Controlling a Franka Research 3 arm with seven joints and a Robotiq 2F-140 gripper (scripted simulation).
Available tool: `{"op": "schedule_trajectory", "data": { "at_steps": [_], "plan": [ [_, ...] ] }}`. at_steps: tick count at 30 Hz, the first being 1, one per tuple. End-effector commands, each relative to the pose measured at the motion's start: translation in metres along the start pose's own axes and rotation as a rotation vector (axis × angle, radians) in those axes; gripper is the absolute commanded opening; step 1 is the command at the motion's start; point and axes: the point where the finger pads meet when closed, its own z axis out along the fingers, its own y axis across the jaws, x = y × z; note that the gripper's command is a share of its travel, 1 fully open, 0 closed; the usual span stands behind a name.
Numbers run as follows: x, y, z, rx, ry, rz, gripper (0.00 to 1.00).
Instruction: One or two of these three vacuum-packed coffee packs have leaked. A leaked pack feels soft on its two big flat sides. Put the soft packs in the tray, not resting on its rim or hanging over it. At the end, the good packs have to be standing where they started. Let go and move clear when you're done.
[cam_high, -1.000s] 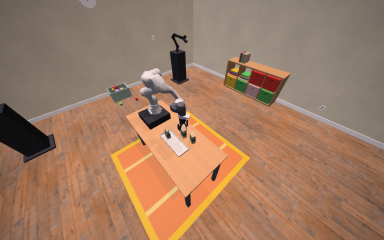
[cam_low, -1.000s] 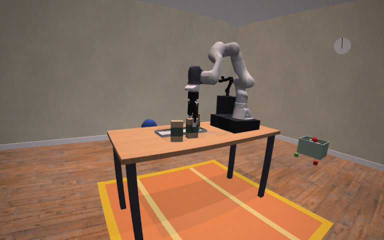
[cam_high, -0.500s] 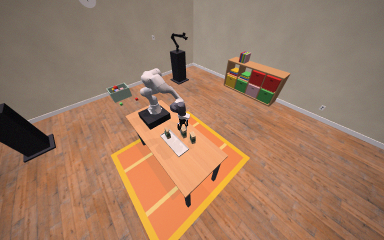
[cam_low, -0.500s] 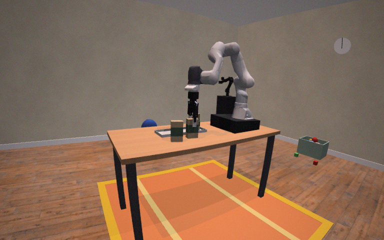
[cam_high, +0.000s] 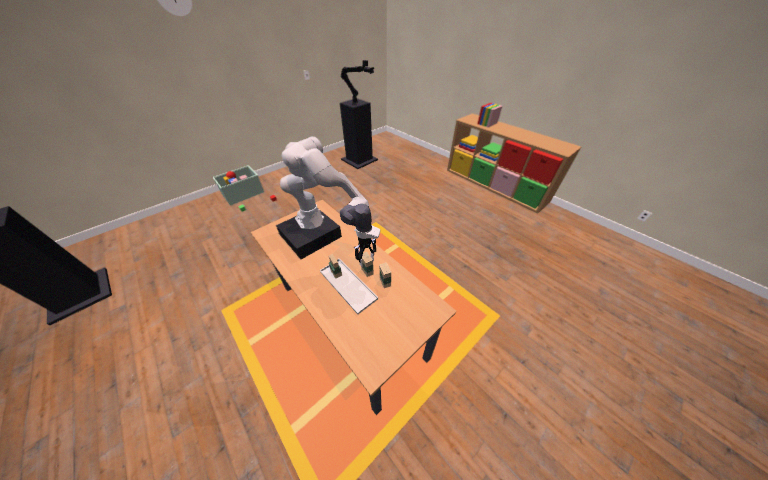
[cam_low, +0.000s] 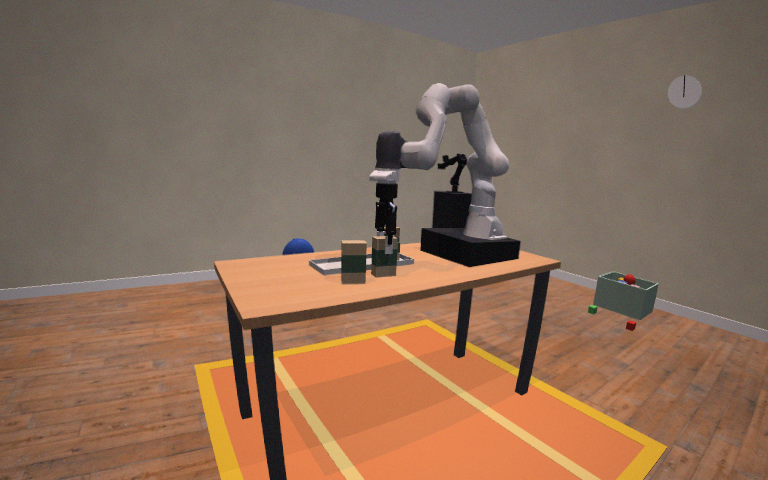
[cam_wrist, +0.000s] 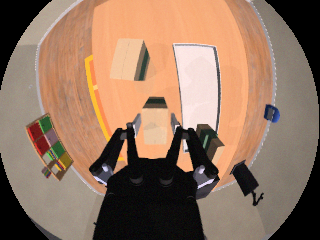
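Note:
Two tan coffee packs with green bands stand on the table beside a flat white tray, and a third stands in it. The middle pack stands upright between the fingers of my gripper. In the wrist view the gripper is open, its fingers standing on either side of the middle pack at the pack's big flat sides, just off them. A second pack stands farther out, and a third pack stands in the tray's near end. In the exterior view the gripper reaches straight down over the middle pack.
The arm's black base block sits at the table's back end. The outer pack stands well in from the table's edges. A toy bin, a shelf and a black pedestal stand on the floor away from the table.

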Motion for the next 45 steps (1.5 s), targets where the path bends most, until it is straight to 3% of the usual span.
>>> {"op": "schedule_trajectory", "data": {
  "at_steps": [1, 15, 18, 20, 23, 25, 40, 42, 45],
  "plan": [
    [-0.001, 0.000, 0.002, -0.001, -0.002, 0.004, 0.53],
    [-0.001, 0.000, -0.002, -0.001, -0.002, 0.004, 0.53],
    [-0.001, 0.000, -0.031, -0.001, -0.002, 0.004, 0.53],
    [-0.001, 0.000, -0.031, -0.001, -0.002, 0.004, 0.53],
    [-0.001, 0.000, -0.070, -0.001, -0.002, 0.004, 0.53],
    [-0.001, 0.000, -0.082, -0.001, -0.002, 0.004, 0.53],
    [-0.001, 0.000, -0.082, -0.001, -0.002, 0.005, 0.53],
    [0.006, -0.002, -0.083, -0.001, -0.002, 0.013, 0.53],
    [0.036, -0.013, -0.085, 0.000, -0.002, 0.057, 0.53]
  ]
}}
